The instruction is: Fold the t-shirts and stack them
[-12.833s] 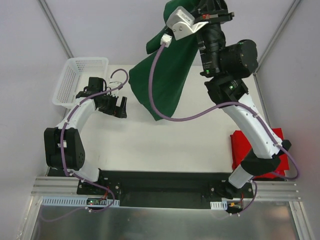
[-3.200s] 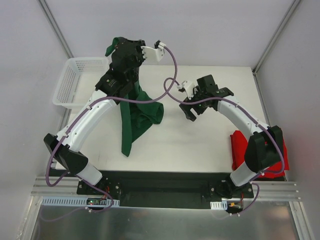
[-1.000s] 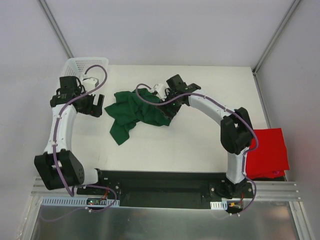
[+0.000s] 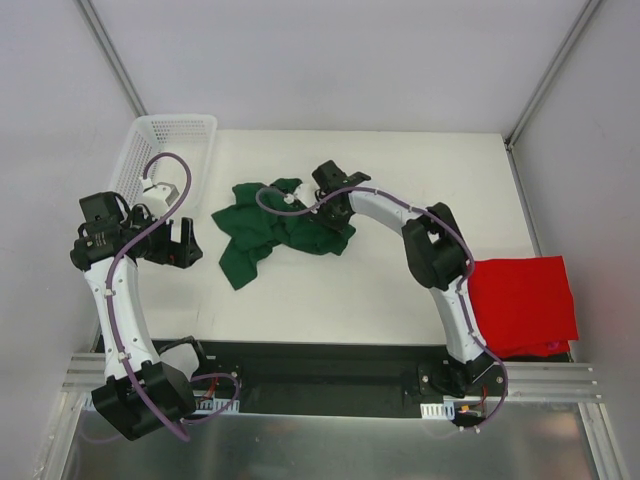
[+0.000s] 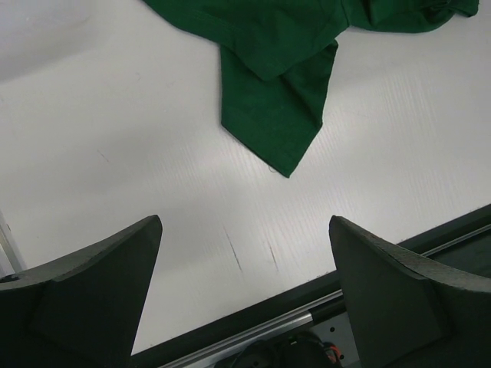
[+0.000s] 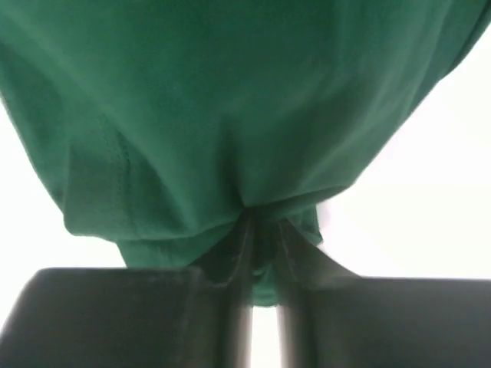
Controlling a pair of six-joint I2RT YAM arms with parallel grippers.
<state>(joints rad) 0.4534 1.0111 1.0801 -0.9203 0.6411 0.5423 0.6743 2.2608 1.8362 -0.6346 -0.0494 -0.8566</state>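
The dark green t-shirt (image 4: 262,225) lies crumpled on the white table, left of the middle. My right gripper (image 4: 334,214) rests on its right edge. In the right wrist view its jaws (image 6: 262,230) are pinched together on a bunched fold of the green t-shirt (image 6: 230,100). My left gripper (image 4: 186,245) hovers open to the left of the shirt, apart from it. In the left wrist view its fingers (image 5: 245,222) stand wide with bare table between them, and a pointed end of the green t-shirt (image 5: 276,100) lies ahead. The red t-shirt (image 4: 522,303) lies flat at the table's near right edge.
A white mesh basket (image 4: 150,140) stands at the far left corner of the table (image 4: 420,170). The black base rail (image 4: 320,365) runs along the near edge. Slanted metal frame posts rise at the back corners.
The right gripper has closed on the green shirt's right edge. The left arm has drawn back toward the near left, away from the shirt.
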